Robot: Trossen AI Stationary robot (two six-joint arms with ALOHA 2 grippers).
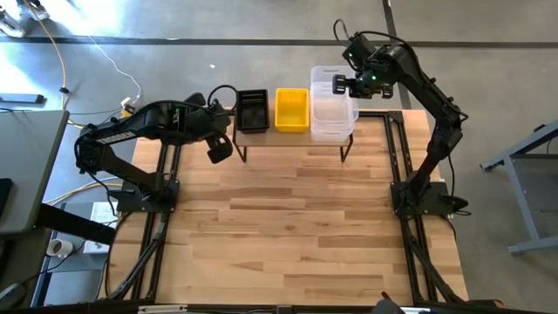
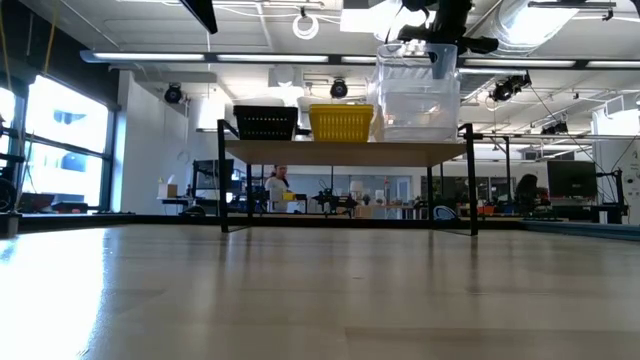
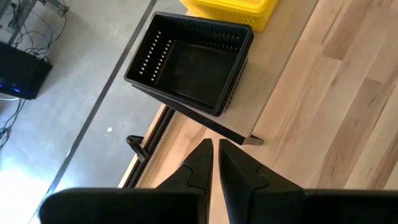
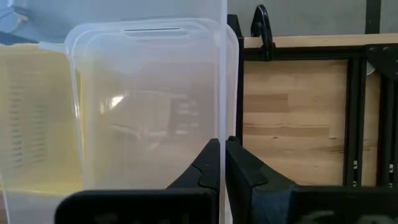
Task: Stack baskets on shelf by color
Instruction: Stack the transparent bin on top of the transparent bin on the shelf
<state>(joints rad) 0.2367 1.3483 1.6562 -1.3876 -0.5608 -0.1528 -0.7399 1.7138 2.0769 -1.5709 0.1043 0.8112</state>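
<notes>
- The shelf (image 1: 296,139) stands at the far edge of the counter (image 1: 296,227), and all the baskets in view but the top clear one sit on it in a row.
- The black stack (image 1: 252,110) is on the shelf's left end, the yellow stack (image 1: 292,110) in the middle, and the clear stack (image 1: 332,118) on the right end.
- The right gripper (image 1: 341,84) is above the shelf's right end, clenched on the wall of the top clear basket (image 4: 146,99); in the right wrist view that thin wall runs up between the two fingers (image 4: 202,171).
- In the low view the top clear basket (image 2: 418,70) rides higher than the black and yellow stacks beside it, not yet seated in the clear ones under it.
- The left gripper (image 1: 218,146) hangs just off the shelf's front left corner, near the black stack but not touching it.
- Its fingers (image 3: 202,163) are nearly together with nothing between them, and the black basket (image 3: 189,62) lies just past their tips.
</notes>
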